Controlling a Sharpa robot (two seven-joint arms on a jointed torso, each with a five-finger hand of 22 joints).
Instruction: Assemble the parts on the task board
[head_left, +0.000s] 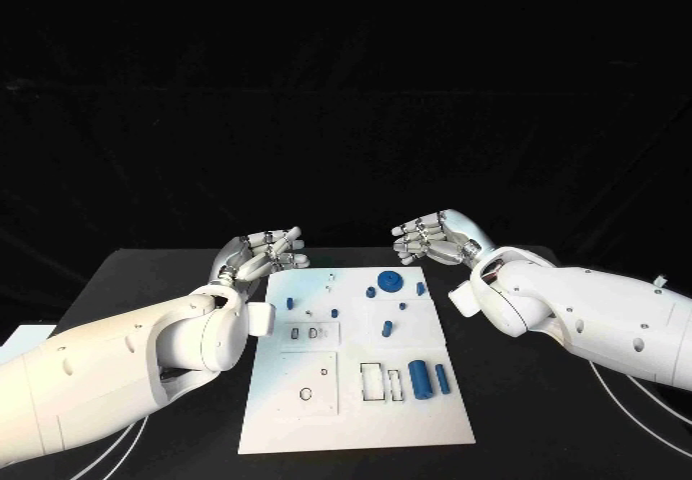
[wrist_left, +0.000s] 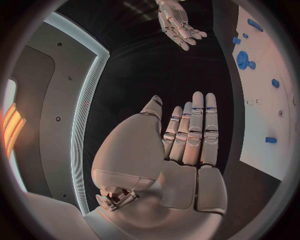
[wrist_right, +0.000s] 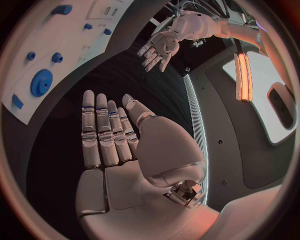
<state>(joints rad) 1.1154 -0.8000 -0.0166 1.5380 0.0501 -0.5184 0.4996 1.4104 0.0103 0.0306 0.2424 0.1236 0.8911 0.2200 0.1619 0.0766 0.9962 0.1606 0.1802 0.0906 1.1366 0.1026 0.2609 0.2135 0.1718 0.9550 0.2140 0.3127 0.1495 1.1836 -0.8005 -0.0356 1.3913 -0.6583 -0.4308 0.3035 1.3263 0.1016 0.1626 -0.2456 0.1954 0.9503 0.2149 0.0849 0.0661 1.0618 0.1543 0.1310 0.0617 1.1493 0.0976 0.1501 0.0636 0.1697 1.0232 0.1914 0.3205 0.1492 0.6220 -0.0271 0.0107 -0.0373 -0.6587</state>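
Note:
The white task board (head_left: 289, 420) lies in the middle of the black table. Blue parts rest on it: a round disc (head_left: 389, 279) near the far edge, small pegs (head_left: 371, 292) beside it, and two cylinders (head_left: 421, 380) near the right edge. My left hand (head_left: 268, 250) hovers past the board's far left corner, fingers partly closed, holding nothing. My right hand (head_left: 433, 238) hovers past the far right corner, likewise empty. The left wrist view shows my left hand (wrist_left: 187, 135) partly closed, with the board (wrist_left: 262, 120) beside it. The right wrist view shows my right hand (wrist_right: 109, 135) partly closed and the disc (wrist_right: 41, 82).
The board has several empty cut-outs, including rectangular slots (head_left: 372, 380) and a small ring (head_left: 306, 392). Black table (head_left: 144, 290) surrounds the board on all sides. Each wrist view shows the other hand: my right hand (wrist_left: 178, 25) and my left hand (wrist_right: 159, 49).

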